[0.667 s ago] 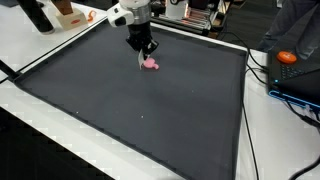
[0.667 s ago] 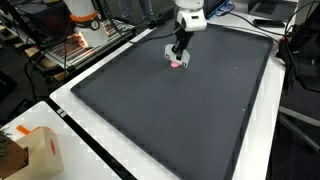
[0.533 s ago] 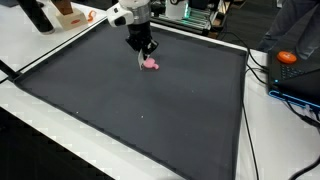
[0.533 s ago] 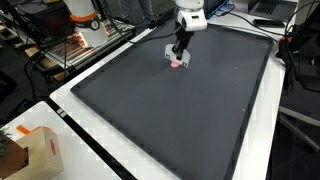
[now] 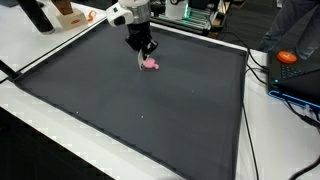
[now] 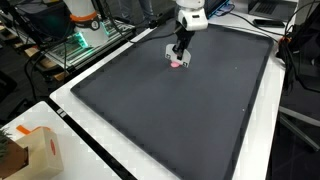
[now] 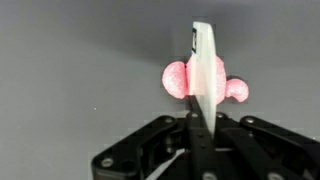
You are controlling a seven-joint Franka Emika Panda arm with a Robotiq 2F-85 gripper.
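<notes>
My gripper [image 7: 198,118] is shut on a thin white flat strip [image 7: 205,65] that sticks out edge-on from between the closed fingers. The strip's tip is over a small pink lumpy object [image 7: 176,78] lying on the dark grey mat [image 7: 70,60]. Whether the strip touches the pink object cannot be told. In both exterior views the gripper [image 5: 145,50] [image 6: 179,50] hangs low over the far part of the mat [image 5: 150,115] [image 6: 170,110], right above the pink object [image 5: 153,65] [image 6: 178,64].
A white table border [image 5: 40,110] frames the mat. An orange item [image 5: 287,57] and cables lie off the mat on one side. A cardboard box [image 6: 28,152] sits at a near corner. Equipment and clutter [image 6: 85,25] stand behind the far edge.
</notes>
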